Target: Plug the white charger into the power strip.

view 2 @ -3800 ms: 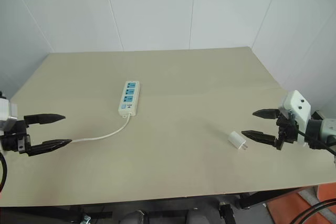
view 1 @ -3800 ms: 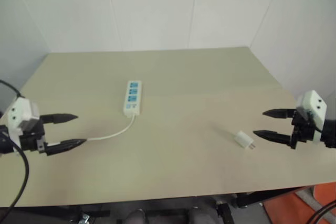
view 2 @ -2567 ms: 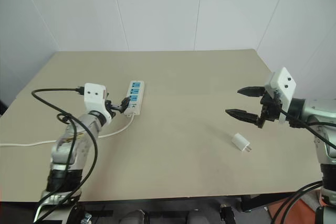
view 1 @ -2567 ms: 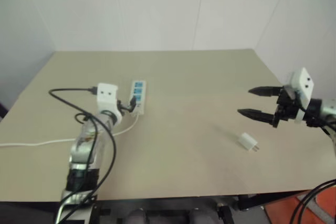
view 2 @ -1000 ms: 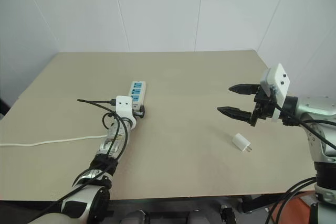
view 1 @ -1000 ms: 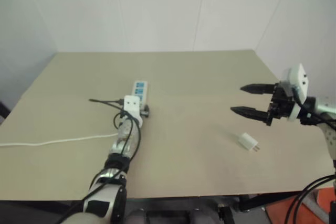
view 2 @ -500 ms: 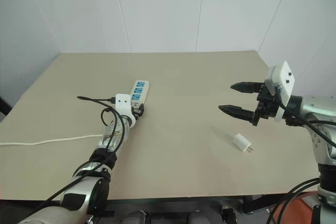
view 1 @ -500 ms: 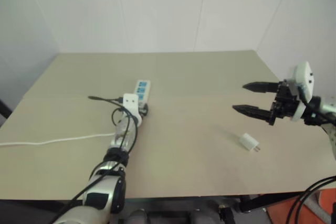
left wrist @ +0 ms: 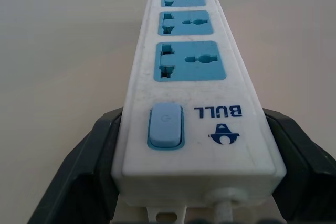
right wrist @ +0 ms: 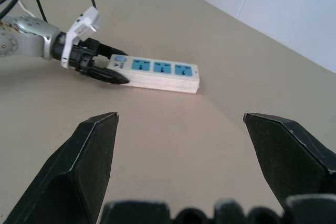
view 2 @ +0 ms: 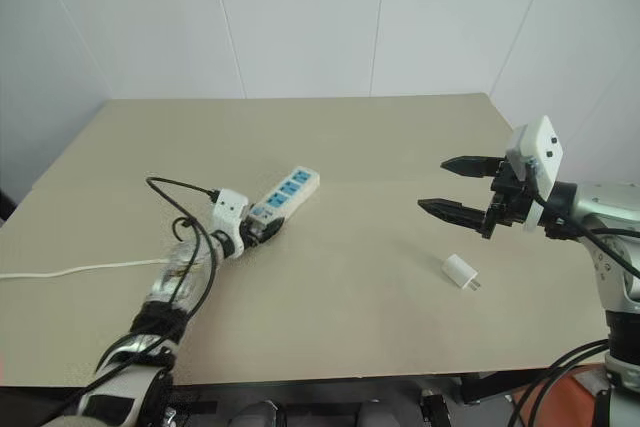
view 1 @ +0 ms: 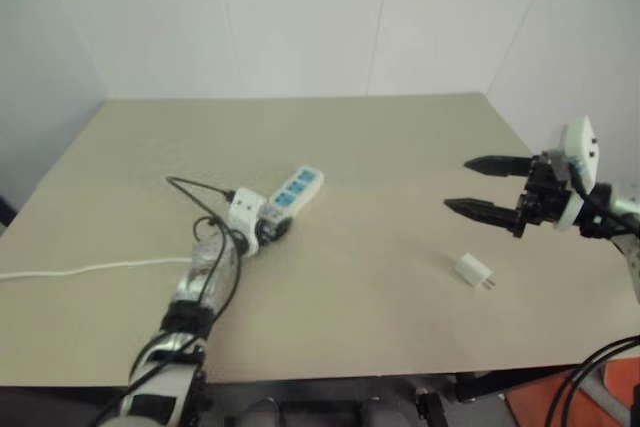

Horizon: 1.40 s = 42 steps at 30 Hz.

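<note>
My right end effector hangs open above the beige worktop; the small white cube-shaped charger lies just below and nearer me, prongs pointing right. My left end effector grips the switch end of the long white three-socket power strip, angled toward the right arm.

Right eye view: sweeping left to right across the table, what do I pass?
White cord → left hand, shut on the power strip's switch end → power strip → white charger → right hand, open above the table.
</note>
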Each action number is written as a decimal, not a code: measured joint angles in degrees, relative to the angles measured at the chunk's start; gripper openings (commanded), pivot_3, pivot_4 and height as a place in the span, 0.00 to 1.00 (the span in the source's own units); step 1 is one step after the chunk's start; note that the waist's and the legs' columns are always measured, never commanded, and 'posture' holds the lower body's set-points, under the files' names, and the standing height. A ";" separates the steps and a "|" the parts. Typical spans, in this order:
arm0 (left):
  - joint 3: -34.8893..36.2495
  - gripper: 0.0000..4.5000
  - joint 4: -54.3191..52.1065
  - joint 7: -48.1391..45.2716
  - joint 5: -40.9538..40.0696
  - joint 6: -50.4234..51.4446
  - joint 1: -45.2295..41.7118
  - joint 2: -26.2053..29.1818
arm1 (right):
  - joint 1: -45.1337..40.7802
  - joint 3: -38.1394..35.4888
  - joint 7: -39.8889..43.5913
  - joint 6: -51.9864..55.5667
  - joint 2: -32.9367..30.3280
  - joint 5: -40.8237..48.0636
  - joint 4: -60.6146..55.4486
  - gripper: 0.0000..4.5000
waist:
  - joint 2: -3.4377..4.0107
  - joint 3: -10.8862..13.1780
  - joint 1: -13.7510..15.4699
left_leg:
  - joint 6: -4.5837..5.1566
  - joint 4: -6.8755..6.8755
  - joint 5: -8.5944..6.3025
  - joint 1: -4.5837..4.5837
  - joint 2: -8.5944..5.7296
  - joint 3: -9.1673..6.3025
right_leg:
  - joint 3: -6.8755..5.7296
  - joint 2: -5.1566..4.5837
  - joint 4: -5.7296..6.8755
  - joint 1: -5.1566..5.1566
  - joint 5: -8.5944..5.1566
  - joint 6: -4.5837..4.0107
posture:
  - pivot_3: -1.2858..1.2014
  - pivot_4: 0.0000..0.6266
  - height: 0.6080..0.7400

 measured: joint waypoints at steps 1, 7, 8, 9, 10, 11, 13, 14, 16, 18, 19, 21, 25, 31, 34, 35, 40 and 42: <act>-0.47 0.73 -1.98 -3.92 -0.92 0.07 1.28 2.03 | 0.01 -0.01 0.04 0.00 -0.01 0.00 0.15 1.00 | 0.00 0.00 -0.04 | 0.00 0.00 0.00 0.00 0.01 0.00 | 0.00 0.00 0.00 -0.01 0.00 -0.02 | 0.52 0.24 1.00; -1.92 0.73 -7.12 -25.69 -6.17 -0.69 4.82 13.03 | 0.18 0.00 1.51 0.03 -0.28 0.06 0.22 1.00 | 0.00 0.03 0.20 | 0.00 0.04 0.00 -0.01 0.04 0.00 | -0.03 -0.01 0.01 -0.02 -0.04 -0.02 | 0.52 0.24 1.00; -1.90 0.73 -7.11 -28.53 -6.75 -0.94 4.82 14.16 | 0.21 0.00 1.77 0.04 -0.30 0.06 0.21 1.00 | 0.00 0.04 0.23 | 0.00 0.05 0.00 -0.03 0.04 0.00 | -0.03 -0.01 0.01 -0.04 -0.05 -0.03 | 0.52 0.24 1.00; -1.90 0.73 -7.11 -31.25 -7.66 -1.11 4.82 15.02 | 0.25 0.01 2.04 0.05 -0.37 0.06 0.22 1.00 | 0.00 0.04 0.23 | 0.00 0.05 0.00 -0.06 0.04 0.01 | -0.03 -0.01 0.00 -0.06 -0.06 -0.02 | 0.52 0.24 1.00; -1.86 0.73 -7.08 -34.34 -8.82 -1.16 4.80 15.76 | 0.26 0.01 2.25 0.07 -0.45 0.06 0.22 1.00 | 0.00 0.04 0.22 | 0.00 0.06 0.00 -0.10 0.05 0.01 | -0.03 -0.01 0.00 -0.10 -0.06 -0.02 | 0.52 0.24 1.00; -1.86 0.73 -7.04 -36.84 -9.70 -1.20 4.80 16.22 | 0.25 0.01 2.39 0.08 -0.53 0.06 0.22 1.00 | 0.01 0.04 0.21 | 0.00 0.05 0.00 -0.12 0.06 0.01 | -0.03 -0.01 0.00 -0.13 -0.05 -0.04 | 0.52 0.24 1.00; -1.88 0.73 -6.85 -41.34 -10.85 -1.47 4.73 16.82 | 0.25 0.01 2.56 0.09 -0.68 0.05 0.25 1.00 | 0.01 0.04 0.19 | 0.01 0.05 0.00 -0.24 0.07 0.02 | -0.04 0.00 0.01 -0.26 -0.04 -0.06 | 0.52 0.24 1.00; -1.89 0.73 -6.66 -42.50 -10.88 -1.70 4.70 16.87 | 0.25 0.01 2.58 0.09 -0.70 0.05 0.25 1.00 | 0.01 0.04 0.20 | 0.01 0.05 0.00 -0.30 0.07 0.02 | -0.04 0.00 0.03 -0.33 -0.04 -0.07 | 0.52 0.24 1.00; -1.91 0.73 -6.12 -44.17 -10.89 -2.45 4.68 16.56 | 0.25 0.02 2.62 0.10 -0.75 0.05 0.26 1.00 | 0.01 0.04 0.21 | 0.01 0.05 0.01 -0.42 0.07 0.02 | -0.03 0.01 0.06 -0.46 -0.03 -0.07 | 0.52 0.24 1.00; -2.00 0.73 -6.09 -44.92 -10.88 -2.71 4.69 15.52 | 0.26 0.02 2.66 0.17 -0.80 0.05 0.25 1.00 | 0.01 0.04 0.32 | 0.02 0.06 0.01 -0.48 0.06 0.02 | -0.03 0.01 0.07 -0.50 -0.03 -0.07 | 0.52 0.24 1.00; -2.22 0.73 -6.09 -45.19 -10.85 -2.87 4.73 15.14 | 0.26 0.02 2.75 0.24 -0.84 0.06 0.25 1.00 | 0.01 0.04 0.35 | 0.02 0.07 0.01 -0.49 0.06 0.02 | -0.03 0.01 0.06 -0.50 -0.03 -0.07 | 0.52 0.24 1.00; -2.55 0.73 -6.04 -45.84 -10.59 -4.11 5.01 14.54 | 0.39 0.02 3.04 0.57 -1.07 0.06 0.25 1.00 | 0.01 0.04 0.35 | 0.02 0.07 0.00 -0.51 0.06 0.02 | -0.02 0.00 0.06 -0.52 -0.03 -0.07 | 0.52 0.24 1.00; -3.62 0.73 -2.60 -47.09 -8.56 -12.80 5.21 13.08 | 1.07 -0.06 3.64 1.08 -1.69 0.11 0.01 1.00 | 0.01 0.04 0.38 | 0.02 0.08 0.01 -0.48 0.06 0.02 | -0.02 0.01 0.08 -0.51 -0.03 -0.08 | 0.52 0.24 1.00; -4.56 0.73 1.67 -48.64 -7.72 -20.56 5.33 11.38 | 2.64 -0.15 3.62 1.84 -1.78 0.20 -1.21 1.00 | 0.01 0.04 0.39 | 0.02 0.12 0.01 -0.49 0.06 0.02 | -0.01 0.00 0.10 -0.51 -0.02 -0.08 | 0.52 0.24 1.00; -4.69 0.73 2.89 -48.23 -7.14 -22.92 5.32 10.24 | 2.74 -0.33 3.58 2.13 -1.78 0.33 -1.74 1.00 | 0.01 0.04 0.44 | 0.02 0.13 0.01 -0.49 0.06 0.01 | -0.02 0.00 0.10 -0.50 -0.02 -0.07 | 0.52 0.24 1.00; -4.82 0.73 3.12 -48.02 -6.97 -23.70 5.32 9.92 | 2.75 -0.35 3.56 2.16 -1.78 0.41 -1.85 1.00 | 0.00 0.04 0.45 | 0.02 0.14 0.01 -0.49 0.06 0.01 | -0.02 0.00 0.10 -0.49 -0.02 -0.07 | 0.52 0.24 1.00; -4.89 0.73 3.68 -46.85 -6.20 -24.92 5.29 9.04 | 2.82 -0.42 3.49 2.21 -1.78 1.00 -2.23 1.00 | 0.01 0.04 0.47 | 0.02 0.16 0.01 -0.42 0.06 0.01 | -0.01 0.00 0.11 -0.41 -0.02 -0.06 | 0.52 0.24 1.00; -4.89 0.73 3.59 -46.44 -6.21 -24.81 5.32 8.81 | 2.82 -0.42 3.34 2.23 -1.80 1.15 -2.24 1.00 | 0.01 0.03 0.47 | 0.02 0.18 0.01 -0.37 0.05 0.01 | -0.02 0.00 0.11 -0.35 -0.02 -0.05 | 0.52 0.24 1.00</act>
